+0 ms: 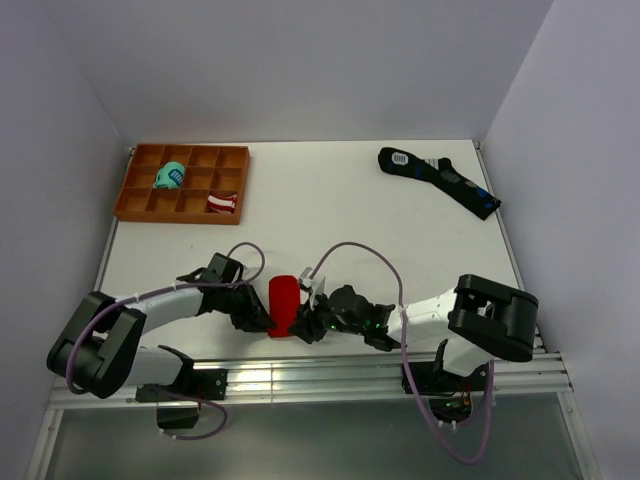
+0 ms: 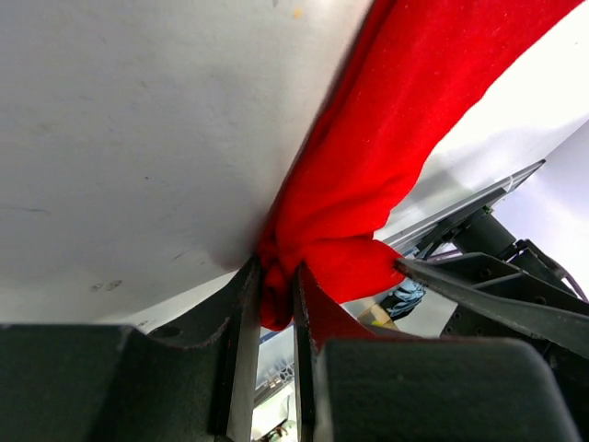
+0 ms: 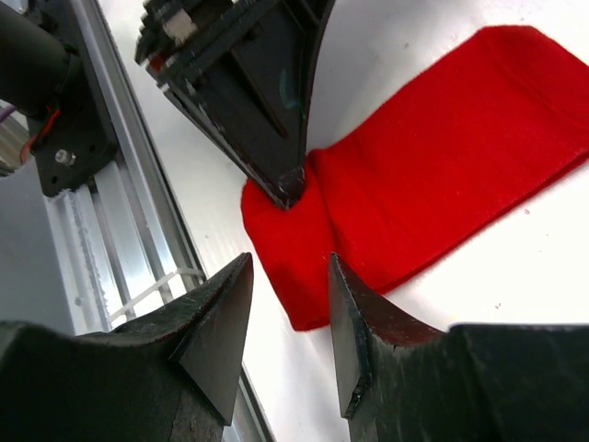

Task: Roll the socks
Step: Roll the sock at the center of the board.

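The red socks (image 1: 284, 303) lie as a flat strip on the white table close to its front edge. My left gripper (image 1: 263, 318) is at their near end; in the left wrist view (image 2: 276, 276) its jaws are shut on a pinched fold of the red fabric (image 2: 386, 138). My right gripper (image 1: 310, 324) is just right of that end. In the right wrist view (image 3: 290, 267) its jaws are open and empty, with the socks' near corner (image 3: 433, 184) just ahead of them. The left fingers (image 3: 267, 120) press on the socks there. No white motif shows.
An orange compartment tray (image 1: 135, 185) at the back left holds a teal bundle (image 1: 172, 176) and a red-and-white striped bundle (image 1: 222, 203). Long black socks (image 1: 438, 178) lie at the back right. An aluminium rail (image 1: 300, 375) runs along the front edge.
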`<state>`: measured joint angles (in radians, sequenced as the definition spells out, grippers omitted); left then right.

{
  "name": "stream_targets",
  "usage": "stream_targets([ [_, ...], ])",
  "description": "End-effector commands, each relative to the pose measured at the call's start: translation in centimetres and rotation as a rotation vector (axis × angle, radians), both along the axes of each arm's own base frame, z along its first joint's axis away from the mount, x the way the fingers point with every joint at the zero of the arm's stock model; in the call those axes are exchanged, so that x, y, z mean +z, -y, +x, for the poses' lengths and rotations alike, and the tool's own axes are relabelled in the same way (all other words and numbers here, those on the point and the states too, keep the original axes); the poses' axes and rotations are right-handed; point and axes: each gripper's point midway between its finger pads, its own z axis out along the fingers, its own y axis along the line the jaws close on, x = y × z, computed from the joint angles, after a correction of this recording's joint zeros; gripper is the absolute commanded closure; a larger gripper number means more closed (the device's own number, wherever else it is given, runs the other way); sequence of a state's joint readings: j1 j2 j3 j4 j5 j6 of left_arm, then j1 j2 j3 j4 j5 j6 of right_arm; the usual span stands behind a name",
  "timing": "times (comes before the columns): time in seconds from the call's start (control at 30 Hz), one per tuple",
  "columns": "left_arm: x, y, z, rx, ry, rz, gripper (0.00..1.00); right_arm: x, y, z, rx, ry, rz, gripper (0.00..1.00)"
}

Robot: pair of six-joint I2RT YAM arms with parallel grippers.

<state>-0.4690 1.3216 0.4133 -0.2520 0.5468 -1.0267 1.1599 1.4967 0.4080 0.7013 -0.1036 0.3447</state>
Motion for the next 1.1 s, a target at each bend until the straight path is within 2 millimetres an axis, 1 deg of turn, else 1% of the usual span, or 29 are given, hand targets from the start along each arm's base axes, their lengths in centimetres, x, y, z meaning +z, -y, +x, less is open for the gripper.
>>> stream_targets([
  [0.0,-1.7,-2.1,-0.5,-0.014,-0.022,0.119,1.00,0.9,-0.2,0.6,-0.024,0.065,0.041,0.54],
  [0.23,-1.8,-2.0,-0.2,-0.017,-0.033,0.116,1.00,1.2,-0.9,0.0,-0.012,0.080,0.046,0.54],
  [0.43,-1.7,-1.9,-0.1,-0.013,-0.044,0.107,1.00,0.5,-1.1,-0.9,0.003,0.079,0.030,0.54],
  [0.53,-1.5,-1.7,0.0,-0.008,-0.045,0.096,1.00,-0.5,-1.1,-1.2,0.007,0.072,0.007,0.53],
  [0.57,-1.4,-1.6,0.0,-0.008,-0.045,0.096,1.00,-1.1,-1.0,-1.3,0.007,0.063,-0.004,0.53],
  [0.63,-1.3,-1.6,0.1,-0.010,-0.042,0.096,1.00,-1.4,-1.0,-1.4,0.004,0.057,0.001,0.53],
  [0.67,-1.2,-1.6,0.1,-0.010,-0.040,0.097,1.00,-2.0,-0.9,-1.5,0.002,0.046,-0.010,0.53],
  [0.7,-1.2,-1.6,0.2,-0.008,-0.041,0.092,1.00,-2.0,-1.0,-1.6,0.003,0.046,-0.007,0.53],
  [0.73,-1.1,-1.6,0.2,-0.007,-0.041,0.092,1.00,-2.4,-0.7,-1.3,-0.015,0.049,-0.019,0.53],
  [0.9,-1.1,-1.4,0.2,-0.009,-0.040,0.086,1.00,-2.8,-0.6,-1.0,-0.035,0.060,-0.028,0.53],
  [1.07,-1.1,-1.3,0.4,-0.009,-0.044,0.086,1.00,-3.9,-0.5,-1.2,-0.032,0.051,-0.049,0.53],
])
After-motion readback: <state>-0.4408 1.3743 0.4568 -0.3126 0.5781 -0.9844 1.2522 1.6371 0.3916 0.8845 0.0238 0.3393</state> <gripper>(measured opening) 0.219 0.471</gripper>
